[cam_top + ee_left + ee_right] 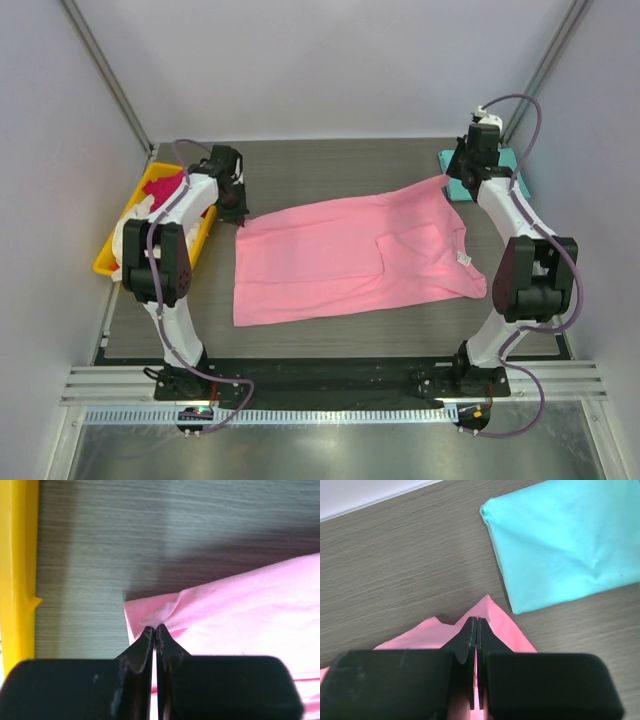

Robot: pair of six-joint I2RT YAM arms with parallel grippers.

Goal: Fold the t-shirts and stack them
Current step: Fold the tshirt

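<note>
The light pink t-shirt (350, 255) lies spread across the middle of the table, partly folded. My left gripper (238, 212) is shut on its far left corner (160, 612). My right gripper (455, 178) is shut on its far right corner (492, 612). A folded teal t-shirt (555, 545) lies at the far right, just behind the right gripper, and also shows in the top view (505, 160). Crimson red cloth (160, 190) and cream white cloth (125, 245) lie in the yellow bin.
The yellow plastic bin (108, 262) stands at the left edge of the table, its rim showing in the left wrist view (15, 580). White walls enclose the table at the back and sides.
</note>
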